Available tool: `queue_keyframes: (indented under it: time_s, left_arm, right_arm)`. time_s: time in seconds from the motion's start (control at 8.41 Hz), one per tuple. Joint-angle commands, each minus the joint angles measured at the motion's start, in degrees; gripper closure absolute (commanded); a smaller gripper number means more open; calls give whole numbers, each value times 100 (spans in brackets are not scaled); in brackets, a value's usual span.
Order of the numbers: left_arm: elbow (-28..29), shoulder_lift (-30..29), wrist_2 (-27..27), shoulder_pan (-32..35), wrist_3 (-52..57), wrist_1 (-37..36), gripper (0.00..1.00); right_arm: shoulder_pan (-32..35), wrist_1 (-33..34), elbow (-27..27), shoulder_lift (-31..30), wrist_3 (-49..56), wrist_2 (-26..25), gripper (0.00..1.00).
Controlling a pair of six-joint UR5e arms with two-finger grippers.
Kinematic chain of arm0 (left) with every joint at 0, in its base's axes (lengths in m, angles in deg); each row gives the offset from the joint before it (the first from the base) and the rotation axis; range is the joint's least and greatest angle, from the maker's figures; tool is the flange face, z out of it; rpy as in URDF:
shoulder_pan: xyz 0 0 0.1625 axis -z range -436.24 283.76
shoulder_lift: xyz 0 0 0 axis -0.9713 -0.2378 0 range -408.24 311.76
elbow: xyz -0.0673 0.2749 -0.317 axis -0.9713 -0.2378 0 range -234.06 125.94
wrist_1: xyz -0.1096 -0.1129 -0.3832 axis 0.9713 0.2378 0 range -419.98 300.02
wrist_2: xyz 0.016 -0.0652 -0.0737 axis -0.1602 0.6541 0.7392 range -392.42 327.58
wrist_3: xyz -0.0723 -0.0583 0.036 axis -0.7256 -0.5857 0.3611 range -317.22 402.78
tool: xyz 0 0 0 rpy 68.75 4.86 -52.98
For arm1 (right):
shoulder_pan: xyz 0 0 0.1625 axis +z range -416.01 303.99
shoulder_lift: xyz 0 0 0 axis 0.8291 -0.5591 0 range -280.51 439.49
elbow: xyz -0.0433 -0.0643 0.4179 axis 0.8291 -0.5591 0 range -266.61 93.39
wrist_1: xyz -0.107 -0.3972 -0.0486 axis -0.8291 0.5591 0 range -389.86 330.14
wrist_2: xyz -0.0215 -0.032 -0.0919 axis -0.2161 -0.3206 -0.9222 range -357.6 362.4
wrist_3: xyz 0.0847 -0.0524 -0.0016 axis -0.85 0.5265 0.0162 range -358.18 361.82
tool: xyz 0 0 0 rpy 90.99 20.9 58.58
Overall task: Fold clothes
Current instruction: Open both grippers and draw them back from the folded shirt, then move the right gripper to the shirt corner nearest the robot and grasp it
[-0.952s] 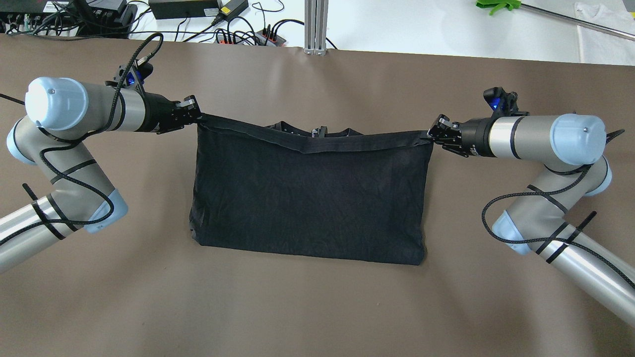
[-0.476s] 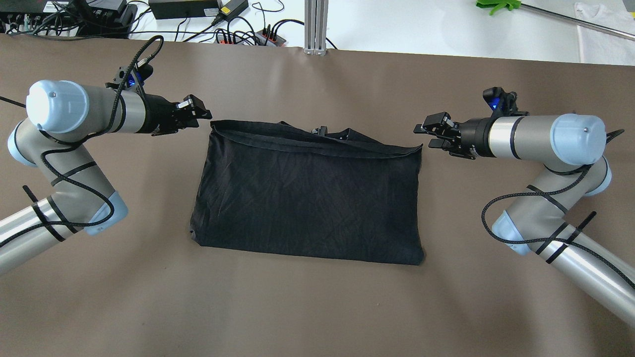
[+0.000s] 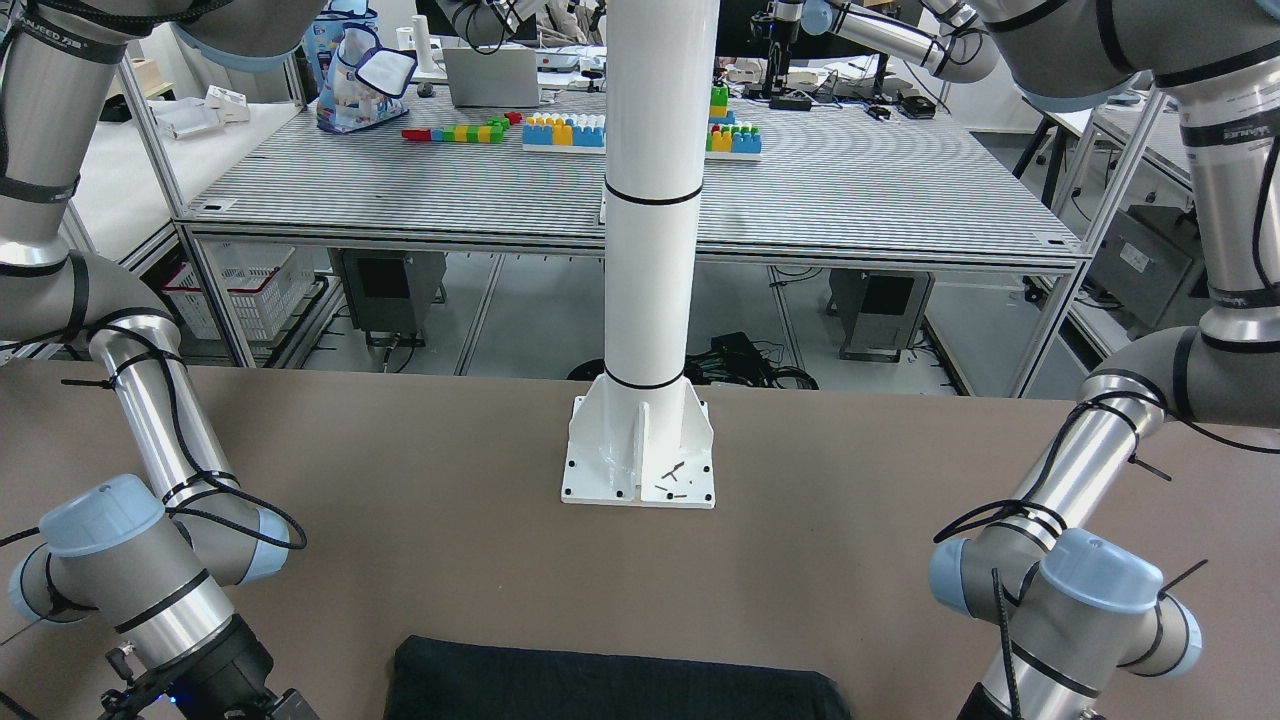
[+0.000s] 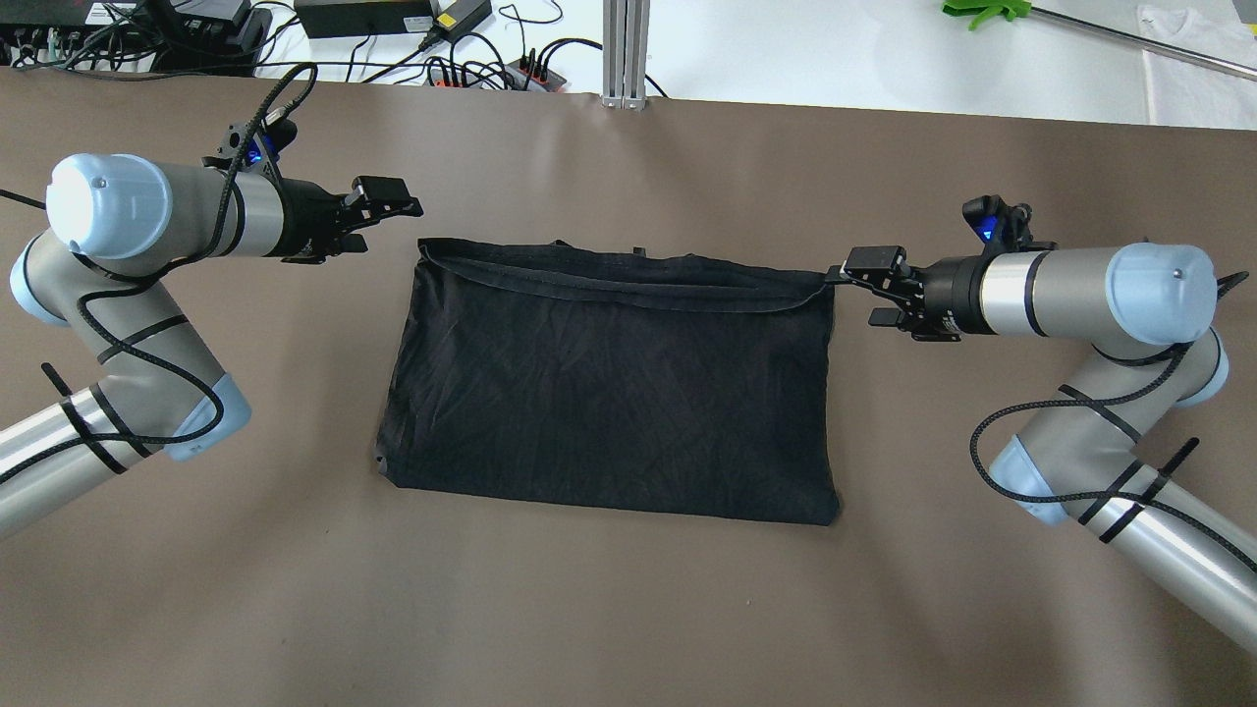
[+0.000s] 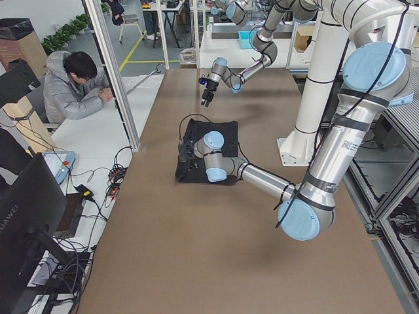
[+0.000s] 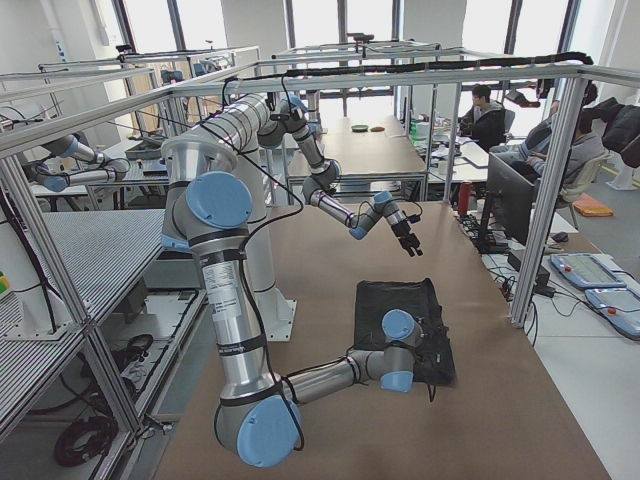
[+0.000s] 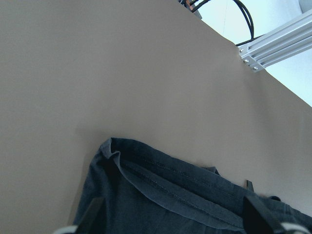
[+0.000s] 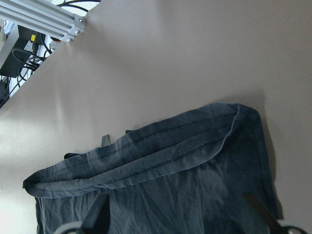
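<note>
The clothes (image 4: 609, 388) are one black garment lying flat on the brown table (image 4: 609, 609), folded over, with the hemmed edges stacked along its far side. My left gripper (image 4: 386, 218) is open, just off the far left corner and apart from the cloth. My right gripper (image 4: 868, 288) is open too, beside the far right corner with nothing between its fingers. The left wrist view looks down on that corner of the clothes (image 7: 170, 195), and the right wrist view shows the layered hems of the clothes (image 8: 161, 180). The front view catches only the clothes' near edge (image 3: 610, 685).
A white pillar's base plate (image 3: 640, 470) is bolted to the table on the robot's side of the garment. Cables and power bricks (image 4: 393, 29) lie beyond the far table edge, beside an aluminium post (image 4: 626, 54). A person (image 5: 75, 85) sits off to the side.
Both grippers let go of the garment's far corners and opened. The stretched top edge dropped flat. The left gripper stayed nearly where it was; the right one shifted slightly nearer.
</note>
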Motion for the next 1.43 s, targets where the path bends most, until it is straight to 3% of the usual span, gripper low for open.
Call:
queue_keyframes:
  time_s: [0.0, 0.48, 1.07, 1.19, 1.31]
  left_arm:
    - [-23, -49, -145, 5, 4, -7, 0]
    - [-85, -67, -217, 14, 4, -7, 0]
    - [-85, -24, -234, 23, 4, 2, 0]
    - [-85, -6, -234, 23, 4, 2, 0]
    - [-85, -6, -234, 32, 4, 2, 0]
  right_arm:
    - [-351, 0, 332, -600, -61, 743, 6]
    - [-1159, 0, 648, -1119, -70, 615, 6]
    - [-1733, 299, 526, -1051, -52, -54, 6]
    - [-1733, 299, 526, -1059, 26, -63, 9]
    - [-1733, 299, 535, -1033, 27, -72, 23]
